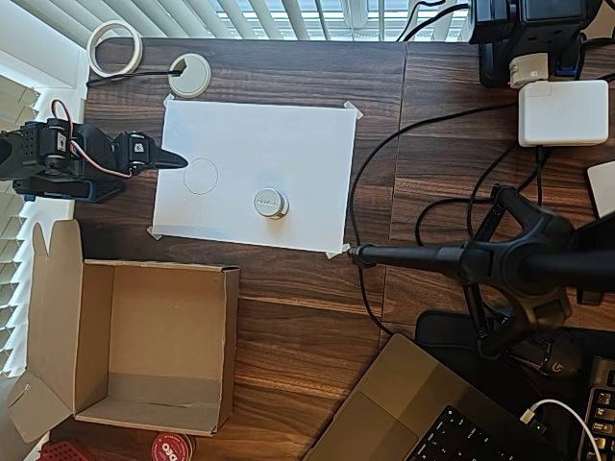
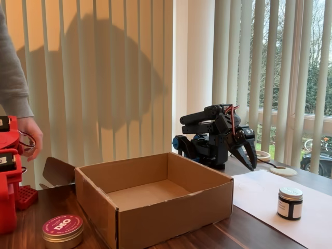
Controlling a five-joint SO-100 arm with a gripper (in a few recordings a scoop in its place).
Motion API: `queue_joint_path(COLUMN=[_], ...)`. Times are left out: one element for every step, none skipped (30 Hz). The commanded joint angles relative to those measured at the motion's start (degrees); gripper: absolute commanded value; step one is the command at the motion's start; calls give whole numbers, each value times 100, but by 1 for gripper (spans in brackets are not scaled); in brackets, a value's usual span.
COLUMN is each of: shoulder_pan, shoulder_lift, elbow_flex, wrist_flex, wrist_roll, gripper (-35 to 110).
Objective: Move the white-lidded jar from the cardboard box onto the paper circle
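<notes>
Standing on white paper (image 1: 288, 134), the white-lidded jar (image 1: 270, 203) misses the faint paper circle (image 1: 200, 176); hand (image 2: 250, 158) empty, together.

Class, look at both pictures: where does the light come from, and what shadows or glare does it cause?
Fixed view: daylight comes through the vertical blinds, which carry a large soft shadow; the robot arm is backlit and dark. Overhead view: the white paper sheet is bright, nearly washed out, and the white-lidded jar casts only a faint shadow.
</notes>
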State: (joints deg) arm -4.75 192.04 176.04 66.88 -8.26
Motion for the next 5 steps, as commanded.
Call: queue_joint_path(shoulder_pan=[-79,-79,-79,-79,-79], shoulder_lift=[369,369,369,369,369], elbow_flex=[-44,-44,-44,-44,-44], wrist_flex=[18,18,18,18,18], wrist_roll=[-53,-53,-53,-53,-53], gripper=[0,0,0,0,0])
